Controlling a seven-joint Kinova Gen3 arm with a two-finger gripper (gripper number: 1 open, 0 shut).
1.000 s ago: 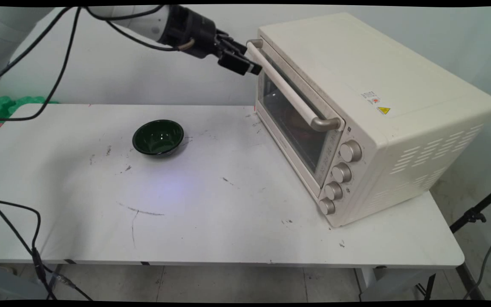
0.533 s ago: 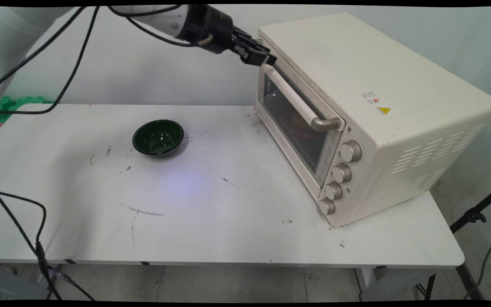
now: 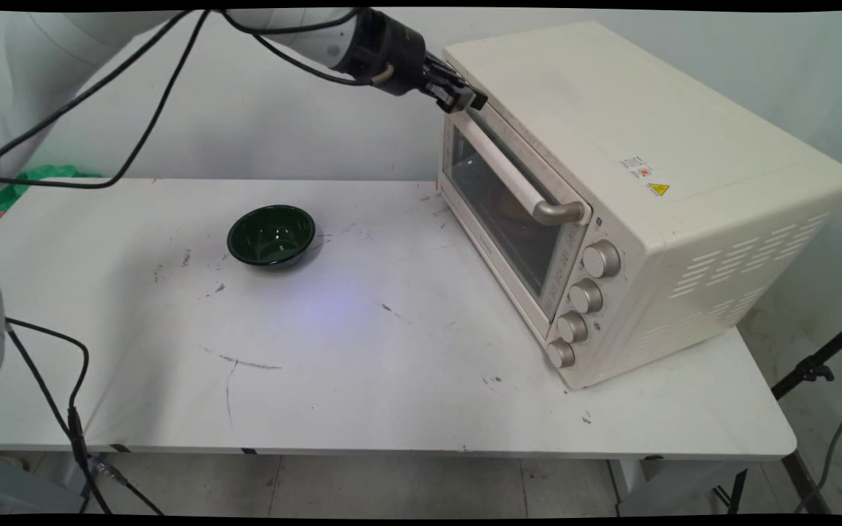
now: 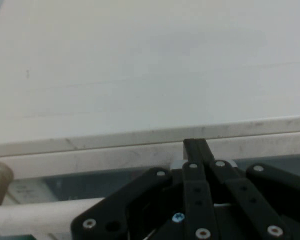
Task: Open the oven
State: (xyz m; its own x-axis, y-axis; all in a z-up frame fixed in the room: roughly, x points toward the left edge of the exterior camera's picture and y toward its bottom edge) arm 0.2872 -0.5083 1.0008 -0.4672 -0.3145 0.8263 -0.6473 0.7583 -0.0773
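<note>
Tool: the black tool (image 3: 467,98) is at the upper far corner of the oven door. In the hand view its two fingers (image 4: 196,150) stand pressed together with no gap, and nothing is between them. Their tips reach the top edge of the door; whether they truly touch it I cannot tell.
Oven: the cream oven (image 3: 633,183) stands on the right part of the white table (image 3: 392,365), turned at an angle so that its front faces the left and near side. Probably this lets the arm reach the door from the left.
Door: it looks closed, and the long handle (image 3: 509,168) runs across it just below the tool.
Knobs: four metal knobs (image 3: 585,296) sit in a column on the near end of the front.
Bowl: a dark green bowl (image 3: 271,235) stands upright and empty on the table, well apart from the oven and the tool.
Writing: a small label and a yellow warning triangle (image 3: 657,189) are on the oven top; the words are too small to read.
</note>
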